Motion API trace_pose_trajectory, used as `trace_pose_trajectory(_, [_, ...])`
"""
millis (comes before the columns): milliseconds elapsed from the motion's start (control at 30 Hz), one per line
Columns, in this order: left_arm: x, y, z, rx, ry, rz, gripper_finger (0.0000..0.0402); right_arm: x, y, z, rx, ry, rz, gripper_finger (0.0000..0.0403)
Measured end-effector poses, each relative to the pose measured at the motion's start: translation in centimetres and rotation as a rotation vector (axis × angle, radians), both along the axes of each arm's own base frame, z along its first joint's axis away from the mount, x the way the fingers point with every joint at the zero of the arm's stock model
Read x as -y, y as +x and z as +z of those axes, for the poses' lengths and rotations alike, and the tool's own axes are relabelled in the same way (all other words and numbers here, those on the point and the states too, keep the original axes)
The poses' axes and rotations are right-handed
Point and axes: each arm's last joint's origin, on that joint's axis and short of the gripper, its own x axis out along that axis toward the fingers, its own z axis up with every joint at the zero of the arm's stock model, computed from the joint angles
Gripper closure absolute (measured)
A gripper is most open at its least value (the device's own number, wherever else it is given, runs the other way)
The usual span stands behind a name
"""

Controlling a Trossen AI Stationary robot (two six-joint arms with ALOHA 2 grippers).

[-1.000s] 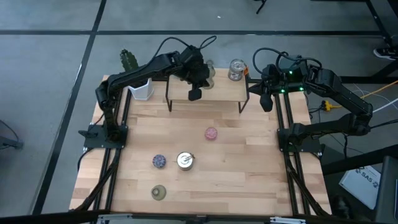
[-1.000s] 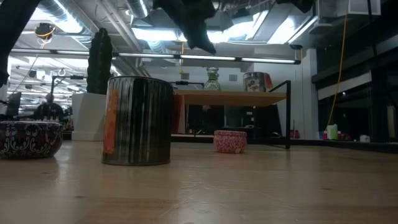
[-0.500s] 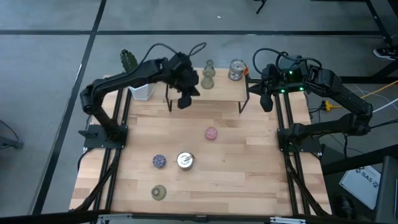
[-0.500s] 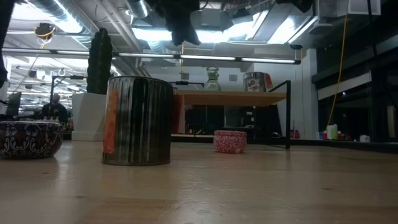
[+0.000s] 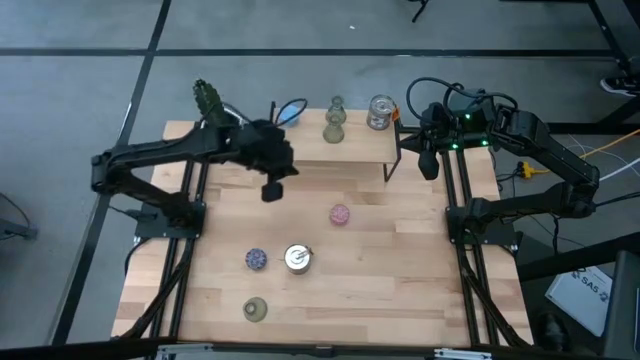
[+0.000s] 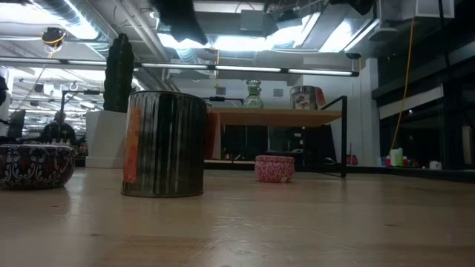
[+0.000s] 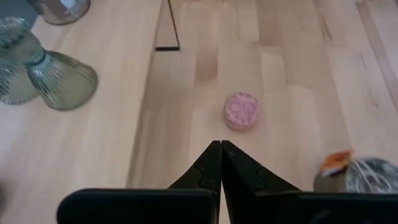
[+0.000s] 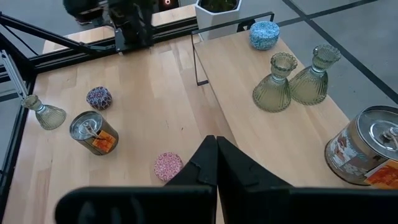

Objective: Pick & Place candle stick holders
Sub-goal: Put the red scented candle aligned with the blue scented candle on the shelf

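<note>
My left gripper (image 5: 271, 191) is shut and empty, above the table just in front of the wooden shelf's (image 5: 355, 150) left end; it also shows in its wrist view (image 7: 221, 144). A pink holder (image 5: 340, 214) sits on the table ahead of it (image 7: 241, 111). A dark speckled holder (image 5: 256, 259), a silvery cup (image 5: 297, 258) and an olive-green holder lie nearer the front. Two olive-green holders (image 8: 273, 84), a blue holder (image 8: 264, 34) and a silvery cup (image 5: 381, 112) stand on the shelf. My right gripper (image 5: 430, 166) is shut and waits at the shelf's right end.
A white pot (image 8: 217, 9) with a green cactus (image 5: 206, 97) stands at the table's far left corner. The shelf stands on thin black legs (image 5: 390, 165) along the far edge. Bare wood lies right of the pink holder.
My left gripper has drawn back from over the shelf, going toward the table's left and near edges, and has stayed shut. None of the holders has moved.
</note>
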Motion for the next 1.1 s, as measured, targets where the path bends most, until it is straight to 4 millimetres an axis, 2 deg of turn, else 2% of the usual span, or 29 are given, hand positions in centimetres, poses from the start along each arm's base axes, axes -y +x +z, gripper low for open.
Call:
trace_pose_trajectory(267, [3.8,-2.5,-1.4,-0.018,0.009,-0.108,0.0400,0.0,0.0,0.0,0.000,0.000,0.000,0.0402])
trace_pose_trajectory(633, [8.4,-5.4,-3.6,-0.134,0.036,-0.307,0.0400,0.0,0.0,0.0,-0.001,0.002,0.002,0.0402])
trace_pose_trajectory(1100, [11.8,-5.9,-6.0,-0.223,0.031,-0.445,0.0400,0.0,0.0,0.0,-0.001,0.001,0.001,0.0402])
